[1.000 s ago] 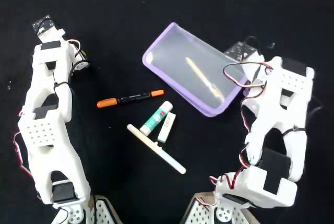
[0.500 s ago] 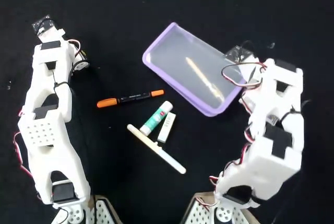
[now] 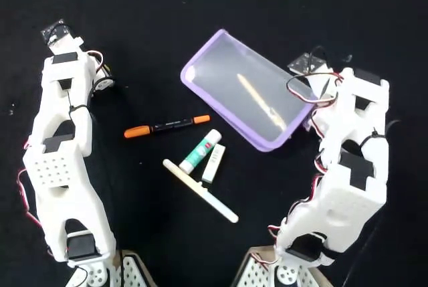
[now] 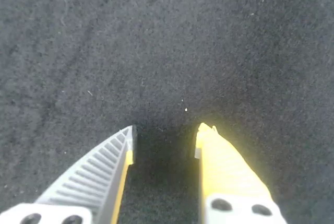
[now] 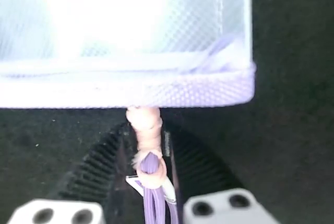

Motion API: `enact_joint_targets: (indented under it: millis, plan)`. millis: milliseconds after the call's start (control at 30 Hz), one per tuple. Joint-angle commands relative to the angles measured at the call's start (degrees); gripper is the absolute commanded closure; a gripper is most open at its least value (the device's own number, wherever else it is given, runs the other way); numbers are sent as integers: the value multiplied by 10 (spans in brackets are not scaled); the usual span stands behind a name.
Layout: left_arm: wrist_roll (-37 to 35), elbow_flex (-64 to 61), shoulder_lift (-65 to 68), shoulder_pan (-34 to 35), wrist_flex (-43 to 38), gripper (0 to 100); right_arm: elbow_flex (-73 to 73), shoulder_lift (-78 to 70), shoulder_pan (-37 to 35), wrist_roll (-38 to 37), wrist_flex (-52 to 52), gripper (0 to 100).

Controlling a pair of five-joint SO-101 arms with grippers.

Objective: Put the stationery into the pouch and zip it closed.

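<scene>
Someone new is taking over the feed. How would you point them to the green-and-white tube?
Find the purple-edged pouch on the black table; the loose stationery lies beside it, toward the arms' bases. There, the green-and-white tube lies slanted between the orange-tipped marker and the long white stick, alongside a small white bar. It alone carries green.

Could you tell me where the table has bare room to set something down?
Bare table lies along the far edge beyond the pouch, and between the white stick and the right arm. The centre is crowded with the orange marker and glue stick. The right pincer grips the pouch's pull.
</scene>
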State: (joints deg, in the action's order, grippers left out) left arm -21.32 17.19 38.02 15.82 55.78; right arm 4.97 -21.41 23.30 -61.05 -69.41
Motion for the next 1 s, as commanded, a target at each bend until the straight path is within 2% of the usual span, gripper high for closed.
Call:
enact_joint_targets:
  millis: [0,500,733,967]
  plan:
    - [-6,10,4,5,-18,802,-36,29,-9,8,-10,988]
    - [-6,10,4,7,-16,802,-203,216,-5,8,-178,988]
    - [-6,10,5,9,-15,802,-307,218,20,11,-167,988]
    - [-6,10,5,9,-15,802,-431,217,34,65,-141,988]
